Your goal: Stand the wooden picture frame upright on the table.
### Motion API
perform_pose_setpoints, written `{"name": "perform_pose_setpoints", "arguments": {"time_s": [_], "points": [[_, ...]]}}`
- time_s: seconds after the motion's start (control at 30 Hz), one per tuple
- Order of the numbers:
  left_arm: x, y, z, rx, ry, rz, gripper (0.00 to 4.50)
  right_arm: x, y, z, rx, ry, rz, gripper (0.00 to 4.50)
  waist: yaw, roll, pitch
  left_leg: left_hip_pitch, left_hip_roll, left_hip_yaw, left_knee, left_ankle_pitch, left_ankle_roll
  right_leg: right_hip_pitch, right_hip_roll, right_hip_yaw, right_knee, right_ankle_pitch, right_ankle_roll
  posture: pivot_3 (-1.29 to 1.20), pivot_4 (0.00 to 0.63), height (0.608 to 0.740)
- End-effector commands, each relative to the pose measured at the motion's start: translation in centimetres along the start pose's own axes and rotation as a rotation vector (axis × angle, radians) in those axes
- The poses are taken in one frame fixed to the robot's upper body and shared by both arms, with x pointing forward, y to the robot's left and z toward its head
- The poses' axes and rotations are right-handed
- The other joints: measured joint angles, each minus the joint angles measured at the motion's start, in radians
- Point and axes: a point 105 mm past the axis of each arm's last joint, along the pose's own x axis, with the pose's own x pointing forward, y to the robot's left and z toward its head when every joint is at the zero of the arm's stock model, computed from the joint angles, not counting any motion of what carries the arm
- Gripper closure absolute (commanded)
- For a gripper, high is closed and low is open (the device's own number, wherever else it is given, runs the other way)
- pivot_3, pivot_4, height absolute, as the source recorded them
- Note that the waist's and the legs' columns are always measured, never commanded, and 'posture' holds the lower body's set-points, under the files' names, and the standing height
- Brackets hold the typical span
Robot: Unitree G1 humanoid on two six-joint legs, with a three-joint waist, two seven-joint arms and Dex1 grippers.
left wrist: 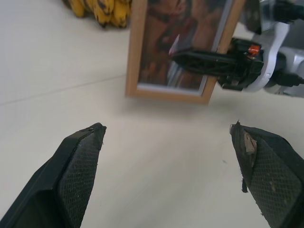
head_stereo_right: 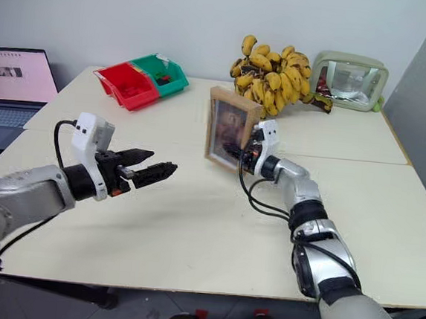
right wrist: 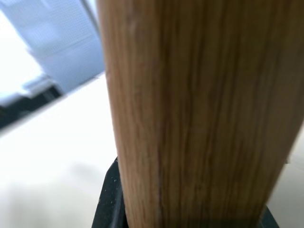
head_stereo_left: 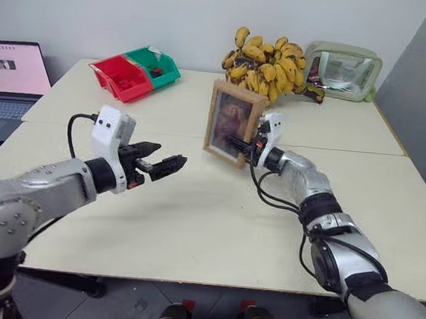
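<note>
the right gripper (head_stereo_left: 245,145) is clamped on the upright wooden picture frame (head_stereo_left: 231,121) mid-table (head_stereo_left: 192,232); the left gripper (head_stereo_left: 169,162), wide open and empty, hangs well apart.

No readable text anywhere; the writing on the laptop screen (head_stereo_left: 12,67) is illegible.

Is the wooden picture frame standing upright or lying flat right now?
Upright: the wooden picture frame is held in the air above the table, portrait facing forward, right pincer shut on its side.

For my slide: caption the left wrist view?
Open left gripper faces wooden picture frame held upright by right gripper.
</note>
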Motion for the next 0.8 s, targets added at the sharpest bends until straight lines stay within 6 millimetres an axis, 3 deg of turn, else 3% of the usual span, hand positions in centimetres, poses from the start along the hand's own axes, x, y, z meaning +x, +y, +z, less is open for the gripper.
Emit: {"name": "perform_pose_setpoints", "arguments": {"time_s": [0.03,0.27,0.53,0.6,0.67,0.8], "points": [[-0.8,-0.6,0.5,0.104,-0.041,0.01,0.0,0.2,0.4,-0.2,0.096,-0.037,0.053,3.66,0.001,0.0,0.0,0.0,0.0,0.0,-0.001,0.0,0.0,0.0,0.0,0.0,0.0,0.0,0.0,0.0,0.15,0.74],[-1.4,-0.1,-1.0,0.14,-0.001,0.019,0.0,0.2,1.4,-4.6,0.039,0.041,0.111,3.66,-0.001,0.0,0.0,-0.001,0.0,0.001,0.0,0.0,0.0,-0.001,0.004,0.001,0.0,0.0,0.0,0.0,0.15,0.74],[-1.2,-0.4,-1.6,0.157,0.016,-0.013,0.0,-0.6,1.8,-8.1,0.01,0.102,0.117,3.66,-0.003,0.0,0.0,0.0,0.001,0.0,0.0,0.0,0.0,0.0,0.006,0.001,0.0,0.0,0.0,0.0,0.15,0.74],[-1.0,-0.3,-1.6,0.163,0.016,-0.022,0.0,-0.9,1.6,-8.5,0.001,0.115,0.104,2.95,-0.003,0.0,0.0,0.001,0.001,0.0,0.0,0.0,0.0,0.0,0.006,0.001,0.0,0.0,0.0,0.0,0.15,0.74],[-0.8,-0.2,-1.5,0.171,0.017,-0.032,0.0,-1.2,1.4,-8.8,-0.016,0.124,0.093,2.61,-0.002,-0.001,0.0,0.001,0.001,0.0,0.0,0.0,0.0,0.001,0.006,0.0,0.0,0.0,0.0,0.0,0.15,0.74],[-0.5,-0.2,-1.5,0.179,0.023,-0.059,0.0,-2.0,1.0,-9.1,-0.043,0.148,0.09,1.54,-0.003,0.0,0.0,0.001,0.0,0.0,0.0,0.0,0.0,0.001,0.006,0.0,0.0,0.0,0.0,0.0,0.15,0.74]]}}
